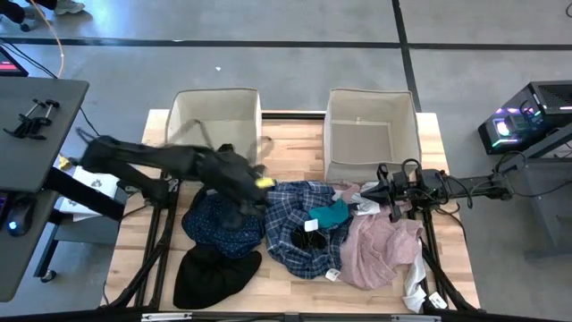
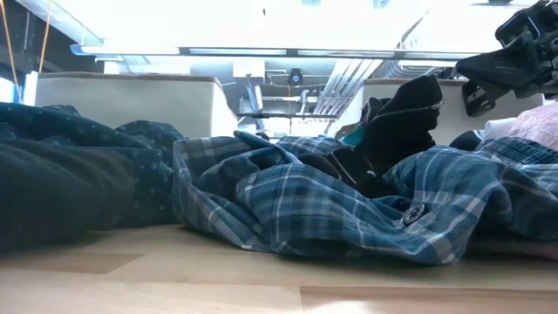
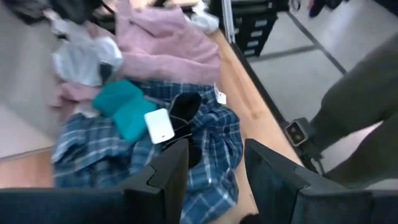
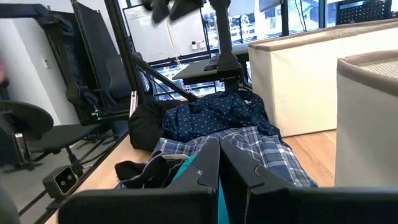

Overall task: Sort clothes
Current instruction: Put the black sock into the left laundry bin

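Soft, limp cloth throughout: the blue-white plaid cotton shirt [image 1: 299, 234] lies crumpled mid-table, light and floppy, and looks best pinched at a raised fold. On it sit a small teal piece [image 1: 332, 216] and a black sock-like scrap [image 3: 185, 107] that may lift with it. The left gripper [image 3: 214, 171] hovers over the shirt's 9 o'clock edge, fingers parted, holding nothing. At 9 o'clock lies the dark navy patterned garment [image 1: 217, 224], at 7 the black garment [image 1: 213, 273], at 3 the pale pink shirt [image 1: 382, 249]. The right gripper [image 1: 365, 191] waits closed and empty above the pink shirt. Two beige fabric bins [image 1: 214, 114] stand at 12.
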You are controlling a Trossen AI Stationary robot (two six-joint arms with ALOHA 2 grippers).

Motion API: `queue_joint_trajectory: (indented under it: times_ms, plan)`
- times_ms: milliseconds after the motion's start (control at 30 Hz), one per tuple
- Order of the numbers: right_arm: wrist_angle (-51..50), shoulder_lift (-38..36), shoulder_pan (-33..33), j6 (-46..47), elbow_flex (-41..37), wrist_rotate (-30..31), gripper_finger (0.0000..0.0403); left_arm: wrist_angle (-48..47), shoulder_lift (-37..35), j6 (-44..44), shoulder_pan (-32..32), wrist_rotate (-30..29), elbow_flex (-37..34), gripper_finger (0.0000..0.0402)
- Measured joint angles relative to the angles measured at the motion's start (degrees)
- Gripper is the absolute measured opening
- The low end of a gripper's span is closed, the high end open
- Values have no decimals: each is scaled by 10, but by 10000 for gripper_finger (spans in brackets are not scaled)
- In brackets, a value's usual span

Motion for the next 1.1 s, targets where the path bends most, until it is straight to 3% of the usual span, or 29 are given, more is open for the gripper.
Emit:
queue_joint_trajectory:
  times_ms: [133,333,567,733,867,1000,1100]
  plan:
    - [0,0,0,1,0,0,0,100,100,20,0,0,-1,145]
    - [0,0,0,2,0,0,0,284,228,122,1,1,-1,145]
    - [0,0,0,2,0,0,0,314,321,129,2,1,-1,145]
    - [0,0,0,2,0,0,0,314,359,127,0,-11,-1,136]
    - [0,0,0,2,0,0,0,308,368,126,-5,-58,-1,86]
    - [0,0,0,2,0,0,0,306,361,68,-6,-97,-1,14]
    - [0,0,0,2,0,0,0,306,328,16,-2,-124,-1,13]
